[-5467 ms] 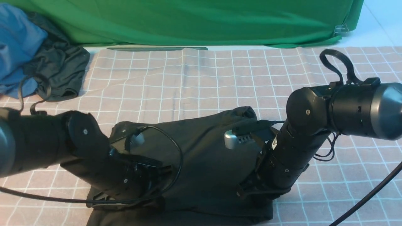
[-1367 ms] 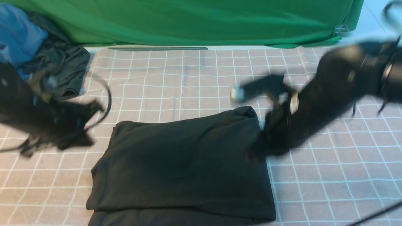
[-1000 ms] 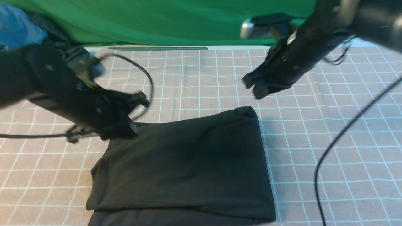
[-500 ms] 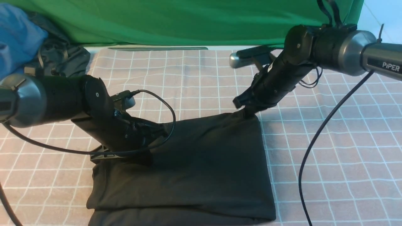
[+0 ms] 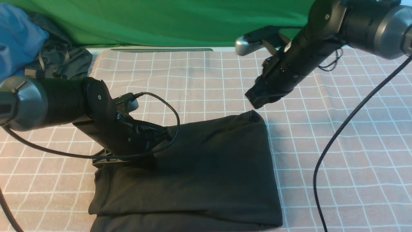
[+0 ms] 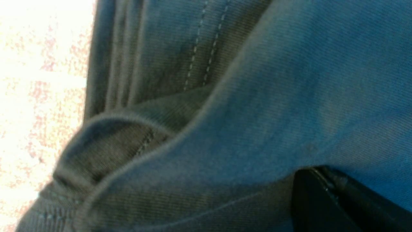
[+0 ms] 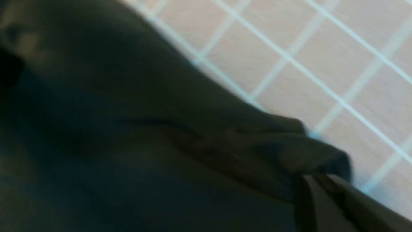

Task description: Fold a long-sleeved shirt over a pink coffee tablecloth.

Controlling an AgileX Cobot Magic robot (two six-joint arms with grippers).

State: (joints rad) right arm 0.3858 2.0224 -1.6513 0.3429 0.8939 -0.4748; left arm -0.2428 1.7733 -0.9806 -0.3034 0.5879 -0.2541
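One long-sleeved shirt (image 5: 199,170), black and already folded into a thick rectangle, lies on the pink coffee tablecloth (image 5: 338,167) near the front edge of the worktop. The left hand (image 5: 141,161) is down on the shirt's far left corner, its tips buried in dark fabric; the left wrist view shows only knit, stitched hems and one black finger (image 6: 338,203), so I read it as pressed together on a pinch of the shirt. The right hand (image 5: 257,100) hangs just above the far right corner, apart from the cloth, pressed nearly together and carrying nothing.

The risk from here, as I judge it: with only the left corner held, any lift or pull would drag the stack askew and let the layers slide open, and the right hand could snag the raised corner fold if it drops without spreading first.

Hard to tell: the shirt's near edge is cut off by the frame, the left fingertips are hidden, and the right wrist view is blurred. A blue garment (image 5: 19,42) and a dark grey-green garment (image 5: 69,62) sit far left before the green cloth (image 5: 193,22)
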